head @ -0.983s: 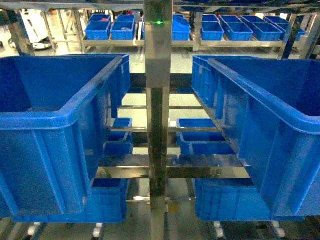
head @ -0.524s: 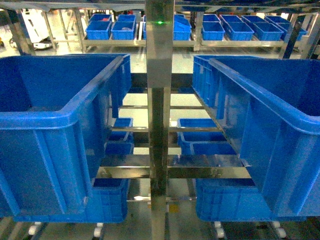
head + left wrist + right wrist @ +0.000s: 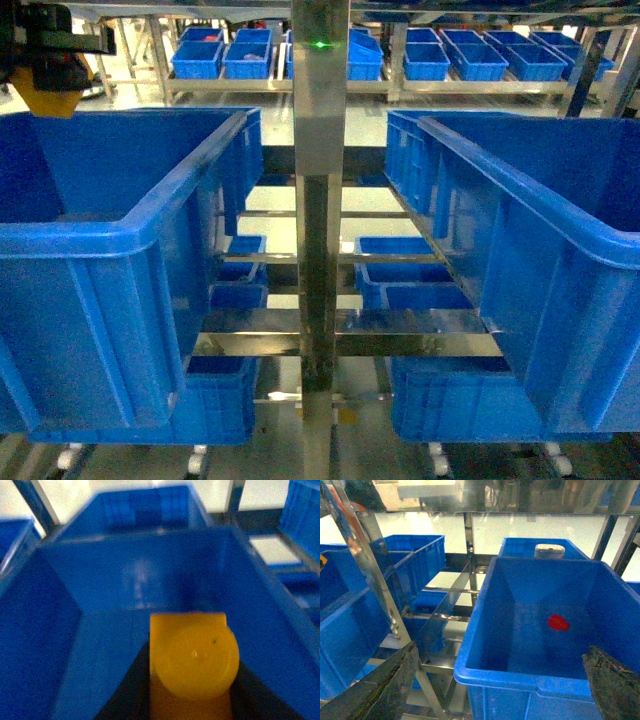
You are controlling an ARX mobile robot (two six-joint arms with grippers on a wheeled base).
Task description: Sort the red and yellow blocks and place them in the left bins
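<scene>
yellow block (image 3: 194, 656) now rides in the left gripper (image 3: 47, 70), jaws clamped on it, newly swung in over the left bin (image 3: 130, 235); a drop looks imminent. right gripper (image 3: 502, 680) hangs wide apart.

The left bin (image 3: 120, 240) stands open-topped, its walls high all round, so entry is from above only. At twelve o'clock the steel post (image 3: 318, 200) splits the shelf, with cross rails (image 3: 345, 345) behind (narrow gaps there). The right bin (image 3: 545, 630) is likewise open from above, its floor mostly bare apart from a red block (image 3: 558, 622) at about one o'clock of its centre.
</scene>
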